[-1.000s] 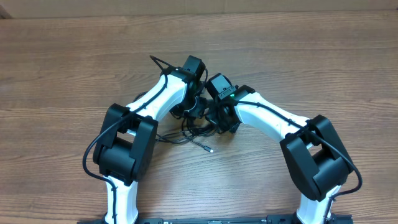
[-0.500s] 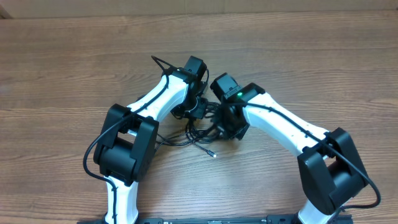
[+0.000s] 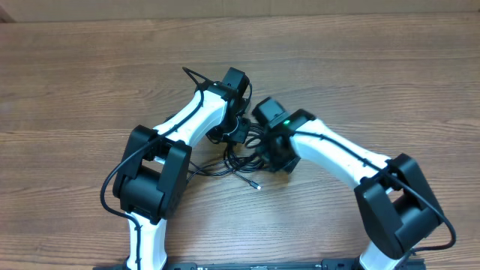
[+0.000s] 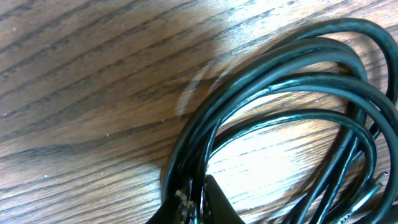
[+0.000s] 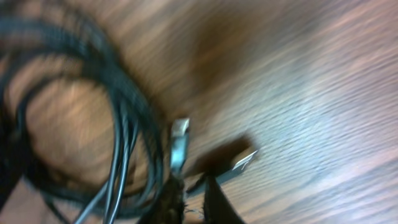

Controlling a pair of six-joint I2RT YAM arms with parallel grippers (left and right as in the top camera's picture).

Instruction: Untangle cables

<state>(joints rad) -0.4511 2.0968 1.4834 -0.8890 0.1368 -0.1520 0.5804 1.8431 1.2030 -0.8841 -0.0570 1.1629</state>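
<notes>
The cables (image 3: 238,155) are thin black cords bunched on the wooden table between my two wrists. One loose end with a silver tip (image 3: 257,185) trails toward the front. In the left wrist view several glossy loops (image 4: 292,93) curve across the wood. My left gripper (image 4: 198,202) is shut on a few strands at the coil's edge. The right wrist view is blurred. There my right gripper (image 5: 194,198) is shut on a cord beside two silver-tipped plugs (image 5: 179,138) (image 5: 245,161), with the coil (image 5: 118,112) to its left. From overhead both grippers (image 3: 235,133) (image 3: 276,156) point down into the bundle.
The white arms with black joints (image 3: 146,180) (image 3: 394,199) rise from the table's front edge and lean inward. A thicker black wire (image 3: 191,75) fixed to the left arm sticks out behind its wrist. Bare wood (image 3: 90,67) surrounds the bundle.
My right arm's elbow has swung to the right and its wrist has shifted over the bundle. The loose silver-tipped end has slid slightly right and forward. The left arm has stayed put.
</notes>
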